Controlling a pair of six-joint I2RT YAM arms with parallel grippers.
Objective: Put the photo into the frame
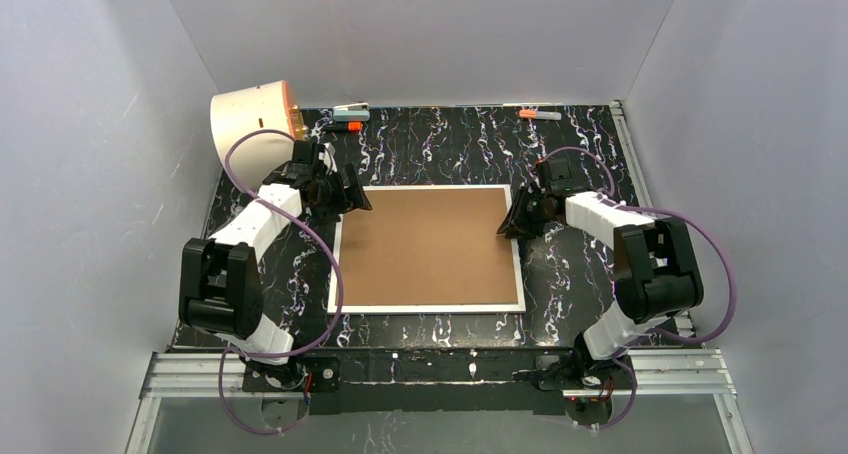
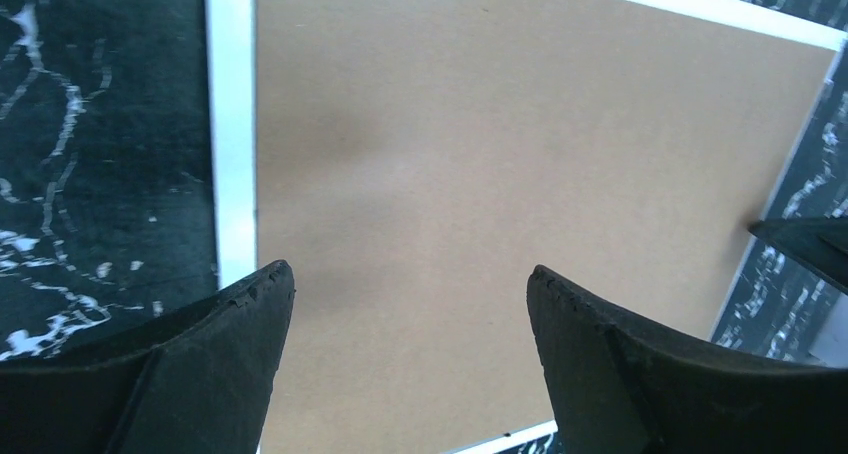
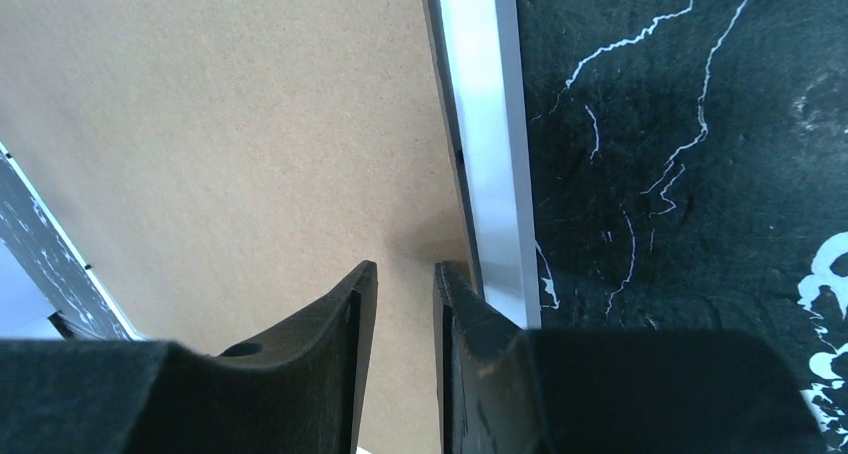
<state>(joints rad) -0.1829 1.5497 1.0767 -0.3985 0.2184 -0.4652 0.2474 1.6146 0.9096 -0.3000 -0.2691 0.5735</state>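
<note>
Backing board [image 1: 428, 246] fills the frame [image 1: 426, 307]; left end effector [image 2: 410, 272] gapes empty, right end effector [image 3: 404, 266] narrowly parted, apparently empty. Best press the board's edge evenly, clear of the rim.

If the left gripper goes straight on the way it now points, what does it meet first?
Most likely the brown board back of the frame; the open left gripper points down onto it with nothing between.

the thin-edged rectangular picture frame [image 1: 427, 246] shows a white border around a plain brown board back. the tabletop [image 1: 580, 294] is black with white marble veining. at ten o'clock sits a cream cylinder [image 1: 250, 124] with an orange rim.
</note>
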